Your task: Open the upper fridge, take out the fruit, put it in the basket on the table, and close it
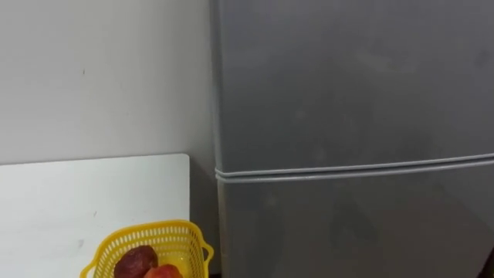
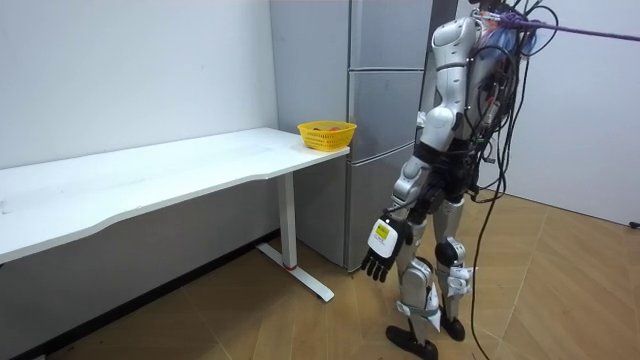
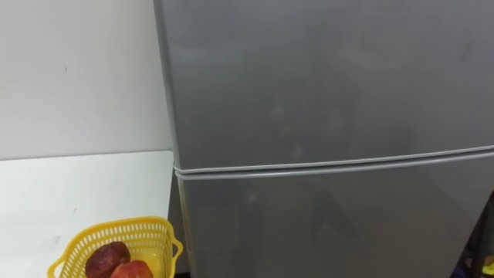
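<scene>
- The robot stands upright on the wooden floor (image 2: 570,290), facing the fridge (image 2: 385,130) from close by. Open floor lies behind it and on the room view's right.
- Its left hand (image 2: 381,254) hangs low by its thigh, fingers loose and slightly bent, holding nothing.
- A yellow basket (image 1: 184,241) sits at the corner of the white table (image 1: 77,201), close to the edge nearest the fridge. Inside lie a dark red fruit (image 1: 135,261) and an orange-red one (image 1: 164,272), touching.
- A narrow dark gap separates the table's end from the fridge's side.
- The upper fridge door (image 1: 347,77) is closed and meets the lower door (image 1: 347,228) along a horizontal seam. Whatever is inside is hidden.
- The white wall (image 1: 100,77) runs behind the table and meets the fridge's left edge.
</scene>
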`<state>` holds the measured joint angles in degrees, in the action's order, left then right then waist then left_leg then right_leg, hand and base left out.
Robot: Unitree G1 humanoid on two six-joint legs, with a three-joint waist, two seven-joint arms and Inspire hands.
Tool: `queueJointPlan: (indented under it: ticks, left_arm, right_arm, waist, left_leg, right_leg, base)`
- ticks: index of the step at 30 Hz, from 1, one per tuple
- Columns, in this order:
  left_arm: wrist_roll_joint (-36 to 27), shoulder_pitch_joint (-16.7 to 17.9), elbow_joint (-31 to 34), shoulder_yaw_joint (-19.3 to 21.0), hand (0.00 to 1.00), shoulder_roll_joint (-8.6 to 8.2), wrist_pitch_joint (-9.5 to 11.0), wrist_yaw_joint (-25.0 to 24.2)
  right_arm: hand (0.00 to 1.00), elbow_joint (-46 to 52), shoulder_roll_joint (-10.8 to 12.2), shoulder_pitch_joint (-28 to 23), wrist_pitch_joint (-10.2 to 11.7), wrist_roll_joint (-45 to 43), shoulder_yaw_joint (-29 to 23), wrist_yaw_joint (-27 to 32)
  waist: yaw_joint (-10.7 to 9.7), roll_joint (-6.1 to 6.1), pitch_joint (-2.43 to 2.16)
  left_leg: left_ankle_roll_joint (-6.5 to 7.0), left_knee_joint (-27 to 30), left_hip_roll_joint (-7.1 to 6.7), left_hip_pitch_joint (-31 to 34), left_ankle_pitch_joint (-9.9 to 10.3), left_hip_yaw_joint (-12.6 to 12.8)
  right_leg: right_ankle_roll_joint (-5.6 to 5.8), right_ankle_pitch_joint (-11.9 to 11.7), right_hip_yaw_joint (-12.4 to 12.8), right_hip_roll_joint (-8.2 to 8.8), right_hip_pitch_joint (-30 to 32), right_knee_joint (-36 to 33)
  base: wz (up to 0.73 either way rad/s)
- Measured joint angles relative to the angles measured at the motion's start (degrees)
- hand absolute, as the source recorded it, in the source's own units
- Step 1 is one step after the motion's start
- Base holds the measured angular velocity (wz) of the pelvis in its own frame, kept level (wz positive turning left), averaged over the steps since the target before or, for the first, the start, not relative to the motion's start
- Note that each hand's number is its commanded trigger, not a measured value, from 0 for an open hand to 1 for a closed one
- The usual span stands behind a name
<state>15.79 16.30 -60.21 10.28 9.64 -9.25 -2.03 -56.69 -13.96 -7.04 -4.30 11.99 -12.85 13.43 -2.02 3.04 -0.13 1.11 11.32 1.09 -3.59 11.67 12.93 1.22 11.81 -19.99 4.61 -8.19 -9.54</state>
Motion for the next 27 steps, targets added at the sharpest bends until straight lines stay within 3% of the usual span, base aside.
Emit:
queueJointPlan:
  ticks: [12,27]
  left_arm:
    - [0.1,-0.2,-0.5,-0.5,0.00,-0.08,-0.4,-0.9]
    - [1.4,0.1,-0.5,-0.4,0.00,-0.69,-0.7,-0.9]
  right_arm:
    - [0.00,-5.9,3.1,-0.9,0.0,-1.1,3.5,-3.5]
    - [0.00,-9.8,4.0,-0.9,0.0,-2.8,5.4,-8.6]
  waist:
    - [0.8,-0.45,0.09]
    - [0.9,-1.29,0.04]
  left_leg:
    - [0.01,0.4,-0.04,0.0,0.0,-0.6]
    - [-0.01,0.4,-0.05,0.0,0.0,-0.8]
  right_leg:
    - [0.01,0.0,-0.6,0.01,-0.8,0.1]
    - [0.02,0.1,-0.6,-0.19,-0.9,0.9]
  base:
    - [0.02]
    - [0.01]
